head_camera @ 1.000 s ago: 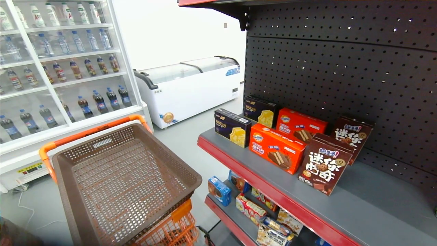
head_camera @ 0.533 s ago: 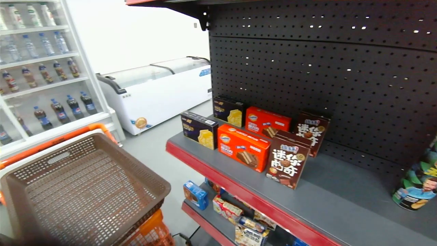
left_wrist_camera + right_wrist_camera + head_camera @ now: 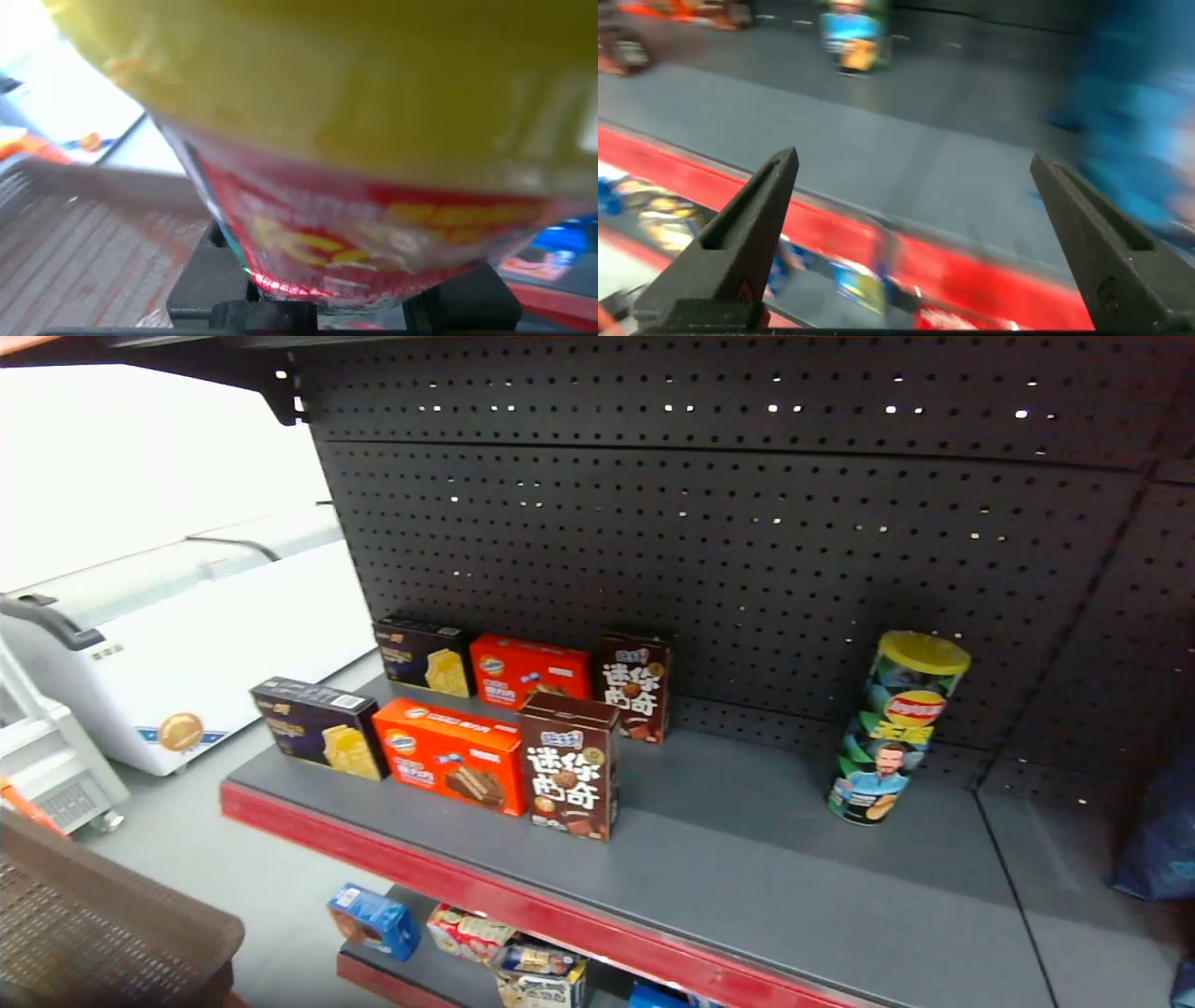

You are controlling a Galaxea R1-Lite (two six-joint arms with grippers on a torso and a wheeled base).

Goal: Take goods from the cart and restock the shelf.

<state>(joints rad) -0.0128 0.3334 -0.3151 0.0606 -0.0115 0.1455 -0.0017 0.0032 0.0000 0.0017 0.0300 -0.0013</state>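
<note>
A can (image 3: 374, 140) with a yellow lid and a red label looms very close in the left wrist view, held in my left gripper (image 3: 355, 299), with the brown cart basket (image 3: 84, 252) below it. My right gripper (image 3: 913, 159) stands wide open with nothing between its fingers, above the red front edge (image 3: 971, 252) of the grey shelf (image 3: 747, 859). On that shelf stand two dark blue boxes (image 3: 322, 726), two orange boxes (image 3: 453, 767), two brown boxes (image 3: 569, 767) and a green chip can (image 3: 892, 728). The green chip can (image 3: 854, 37) stands upright.
A corner of the brown cart basket (image 3: 84, 933) is at the lower left. A white chest freezer (image 3: 187, 635) stands beyond the shelf's left end. A blue bag (image 3: 1162, 831) lies at the shelf's right edge. A lower shelf holds several packets (image 3: 467, 933). Bare shelf lies between the boxes and the green can.
The head camera has swung to the right: the cart and drinks fridge slid out to the left, and the green chip can and blue bag came into view. The goods themselves have not moved.
</note>
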